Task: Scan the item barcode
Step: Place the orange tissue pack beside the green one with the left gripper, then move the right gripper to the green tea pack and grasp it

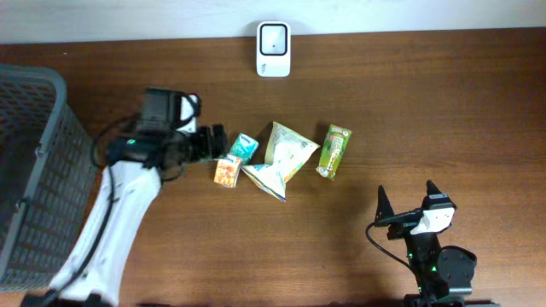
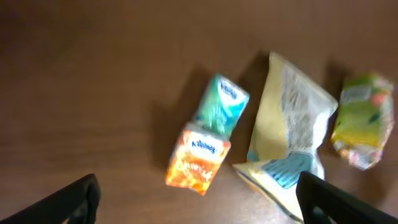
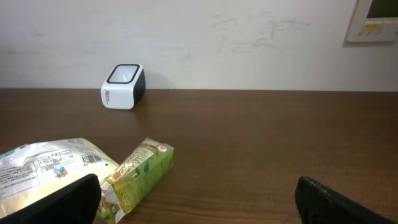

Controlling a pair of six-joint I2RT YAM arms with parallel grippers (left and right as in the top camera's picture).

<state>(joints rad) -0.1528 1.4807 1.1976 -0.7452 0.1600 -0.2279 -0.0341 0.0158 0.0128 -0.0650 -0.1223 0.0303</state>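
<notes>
Picking up first, by the look of it. Holding the left tool (image 1: 213,143) spread wide and empty, on the robot's side of the scanner (image 1: 274,37) and a little to its left, just beside the orange tissue pack (image 1: 226,172), itself touching the teal pack (image 1: 244,147); both well short of the scanner on the counter (image 1: 409,102). Parked far to the scanner's right and nearest the robot: right tool (image 1: 406,198), likewise fully spread, gripping nothing.

To do it well: centre over the orange pack alone, turn to span its narrow sides, and go low before closing, so as not to nudge the teal one or the snack bag (image 1: 281,158). Then lift clear and present the barcode face squarely to the scanner window. Cannot tell from here which face carries it.
</notes>
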